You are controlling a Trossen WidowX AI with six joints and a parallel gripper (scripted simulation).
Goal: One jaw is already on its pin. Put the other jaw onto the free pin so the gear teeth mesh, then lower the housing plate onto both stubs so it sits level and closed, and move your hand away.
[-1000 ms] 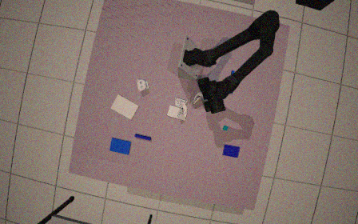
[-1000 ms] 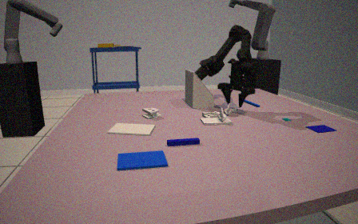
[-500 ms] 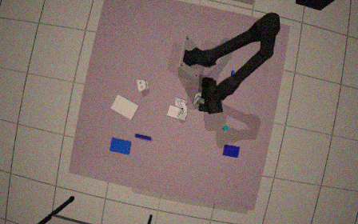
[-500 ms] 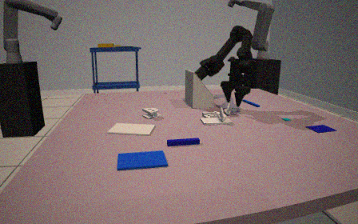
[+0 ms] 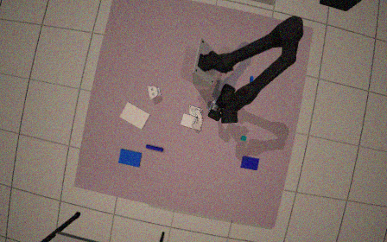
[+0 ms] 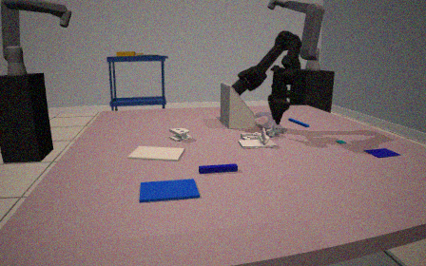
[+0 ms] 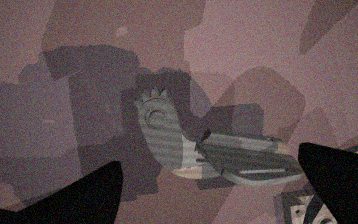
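The loose jaw (image 7: 169, 142) (image 6: 270, 131) is grey, with gear teeth and a round hole at one end. It lies on the pink table between and below my open fingers. My gripper (image 7: 212, 161) (image 6: 279, 123) is wide open and empty, low over that jaw. The white base (image 5: 187, 121) (image 6: 256, 143) carries the other jaw (image 5: 197, 113); part of this assembly shows at the lower right of the wrist view. Its pins and stubs are too small to make out. A small white plate with two dark holes (image 5: 153, 92) (image 6: 179, 131), apparently the housing plate, sits raised off the table to the left.
A grey bracket (image 5: 205, 82) (image 6: 238, 114) stands behind the work area, at the arm's mount. A cream pad (image 5: 135, 116) (image 6: 156, 153), a blue pad (image 5: 130, 157) (image 6: 169, 190) and a dark blue bar (image 5: 155, 148) (image 6: 218, 168) lie to the left. A dark blue square (image 5: 250, 162) lies right.
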